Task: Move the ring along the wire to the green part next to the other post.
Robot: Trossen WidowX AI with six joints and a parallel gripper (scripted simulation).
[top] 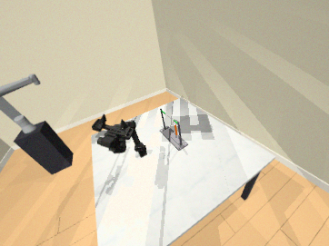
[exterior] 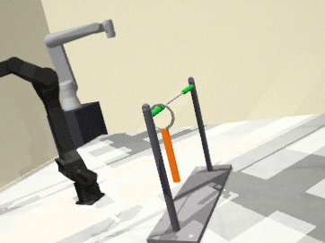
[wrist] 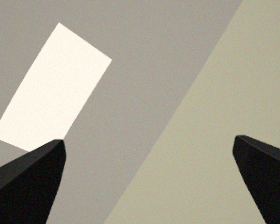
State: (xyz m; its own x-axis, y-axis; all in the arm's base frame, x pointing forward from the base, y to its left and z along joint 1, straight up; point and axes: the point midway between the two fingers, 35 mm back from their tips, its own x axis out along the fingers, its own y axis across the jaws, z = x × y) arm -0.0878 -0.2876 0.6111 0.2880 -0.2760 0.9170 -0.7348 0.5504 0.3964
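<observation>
The grey ring [exterior: 173, 117] hangs around the green part [exterior: 157, 111] [top: 175, 122] beside the nearer post [exterior: 162, 176] in the exterior view. Its orange handle [exterior: 171, 155] [top: 176, 130] hangs down, slightly slanted, clear of the base plate [exterior: 193, 207]. The thin grey wire [exterior: 175, 98] runs on to the other green part [exterior: 188, 89] [top: 163, 112] at the other post [exterior: 200, 126]. My gripper [wrist: 151, 146] is open and empty in the wrist view, with only plain wall-like surfaces and a bright patch beyond. It is away from the ring; the exterior view cuts it off.
My black arm [exterior: 58, 122] stands left of the wire stand in the exterior view, on the marble-look table [top: 204, 178]. A grey arm [exterior: 63, 64] [top: 8, 107] stands on a dark block [exterior: 92, 119] [top: 45, 148] farther off. Walls rise behind the table.
</observation>
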